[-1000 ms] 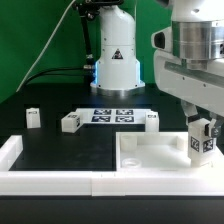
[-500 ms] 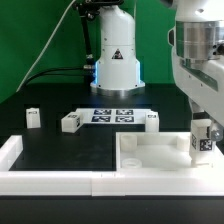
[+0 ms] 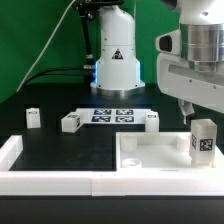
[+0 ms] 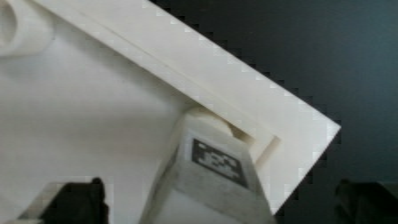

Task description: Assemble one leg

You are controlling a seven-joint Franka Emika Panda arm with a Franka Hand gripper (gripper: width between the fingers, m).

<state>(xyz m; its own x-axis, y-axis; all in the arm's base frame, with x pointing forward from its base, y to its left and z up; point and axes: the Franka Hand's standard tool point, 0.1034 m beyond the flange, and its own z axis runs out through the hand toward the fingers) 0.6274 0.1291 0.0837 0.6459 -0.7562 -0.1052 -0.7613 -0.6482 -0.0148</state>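
Observation:
The leg (image 3: 203, 140), a small white post with a marker tag on its face, stands upright in the near right corner of the white tabletop (image 3: 150, 152). My gripper (image 3: 195, 112) hangs just above the leg, open, with nothing in it. In the wrist view the leg (image 4: 217, 160) rises between my two dark fingertips (image 4: 79, 200), with a gap on each side, and my gripper (image 4: 222, 208) is around its top without touching. The tabletop (image 4: 107, 110) fills most of that view, its rim corner beside the leg.
Three more white legs lie on the black table: one (image 3: 33, 117) at the exterior view's left, one (image 3: 70, 122) beside the marker board (image 3: 112, 115), one (image 3: 151, 120) to its right. A white rail (image 3: 12, 152) borders the front left. The robot base (image 3: 116, 60) stands behind.
My gripper has let go of the leg. The leg stays upright in the tabletop's corner.

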